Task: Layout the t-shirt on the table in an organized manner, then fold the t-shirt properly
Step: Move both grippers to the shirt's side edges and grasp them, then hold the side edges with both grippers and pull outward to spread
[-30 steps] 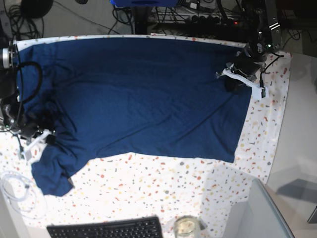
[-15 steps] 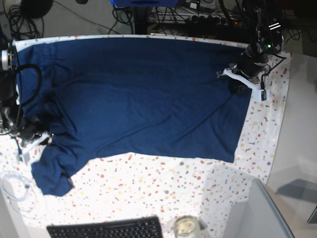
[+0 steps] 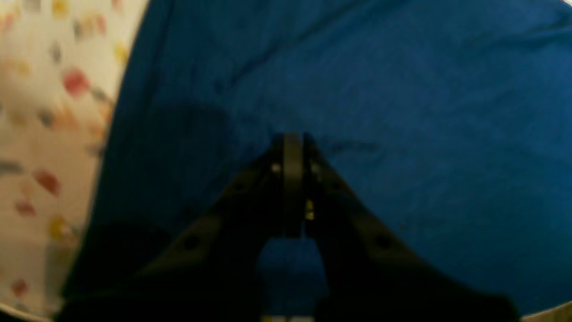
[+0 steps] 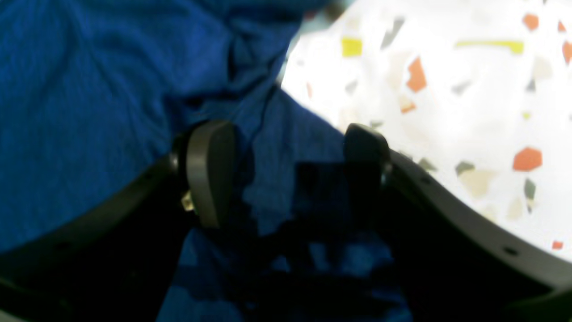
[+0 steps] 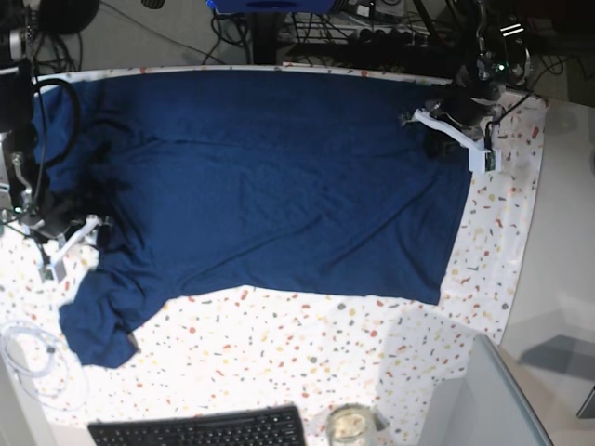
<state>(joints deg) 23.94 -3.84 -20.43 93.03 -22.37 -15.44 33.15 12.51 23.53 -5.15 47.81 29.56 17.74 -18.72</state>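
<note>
The dark navy t-shirt (image 5: 270,177) lies spread across the speckled white table (image 5: 307,344), with one sleeve bunched at the lower left (image 5: 98,316). My left gripper (image 5: 439,137) is near the shirt's right edge. In the left wrist view it (image 3: 292,139) is shut, with its tips above the fabric (image 3: 424,134) just inside the edge. My right gripper (image 5: 76,238) is at the shirt's left side. In the right wrist view it (image 4: 286,147) is open, with its fingers (image 4: 210,170) either side of a fold of the shirt (image 4: 89,89) next to bare table (image 4: 447,89).
A black keyboard (image 5: 200,429) and a glass jar (image 5: 349,426) sit at the table's front edge. A coiled white cable (image 5: 28,351) lies front left. A plain grey surface (image 5: 562,269) adjoins the table on the right. Cables run behind the far edge (image 5: 372,37).
My left gripper has risen slightly above the shirt's right side. My right gripper has moved toward the far edge along the shirt's left side. The sleeve has not shifted.
</note>
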